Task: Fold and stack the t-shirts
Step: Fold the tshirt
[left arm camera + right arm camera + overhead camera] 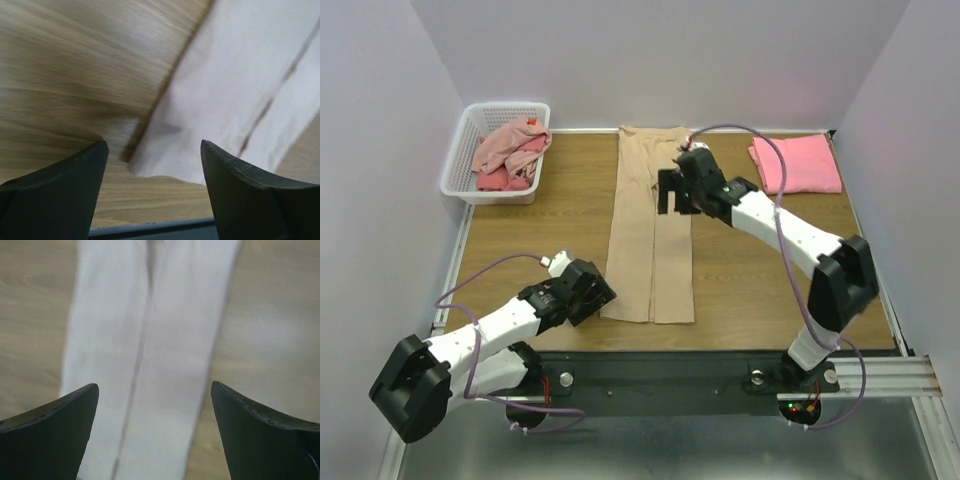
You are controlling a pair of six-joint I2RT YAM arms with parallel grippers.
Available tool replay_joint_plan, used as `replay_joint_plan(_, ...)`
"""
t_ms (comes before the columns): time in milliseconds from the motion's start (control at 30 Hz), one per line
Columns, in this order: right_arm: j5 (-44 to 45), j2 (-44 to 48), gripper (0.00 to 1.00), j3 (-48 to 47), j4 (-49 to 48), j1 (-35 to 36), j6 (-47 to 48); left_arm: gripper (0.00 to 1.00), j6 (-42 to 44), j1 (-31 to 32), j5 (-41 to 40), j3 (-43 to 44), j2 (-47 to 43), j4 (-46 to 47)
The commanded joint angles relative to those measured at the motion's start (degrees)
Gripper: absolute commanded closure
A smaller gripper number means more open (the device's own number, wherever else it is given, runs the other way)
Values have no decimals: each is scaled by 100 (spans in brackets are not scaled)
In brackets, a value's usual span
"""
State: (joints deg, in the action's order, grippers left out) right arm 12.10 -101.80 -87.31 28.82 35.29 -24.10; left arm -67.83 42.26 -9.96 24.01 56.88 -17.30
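The beige trousers lie flat on the table in a long narrow strip, their two legs meeting down the middle. My left gripper (592, 290) is open and empty just left of the strip's near left corner (150, 165). My right gripper (673, 192) is open and empty, hovering above the strip's far part (150, 350). A folded salmon-pink t-shirt (798, 163) lies at the back right. Dusty-pink (510, 143) and red (503, 180) t-shirts are bunched in the basket.
A white lattice basket (460, 170) stands at the back left corner. The table's near edge with a dark metal rail (720, 372) runs in front of the strip; it also shows in the left wrist view (150, 231). Walls close in the left, back and right.
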Motion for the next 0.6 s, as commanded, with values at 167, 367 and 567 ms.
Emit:
replay_joint_plan(167,-83,2294,0,3181,98,31,-1201,25,279,28,828,-581,-633,139)
replay_joint_plan(367,-910,3587,0,4168,-25,39,-1642,37,244,28,618,-556,-566,253)
replay_joint_plan(567,-1798,4212,0,4950,-52,31,-1800,63,446,28,574,-257,24,201)
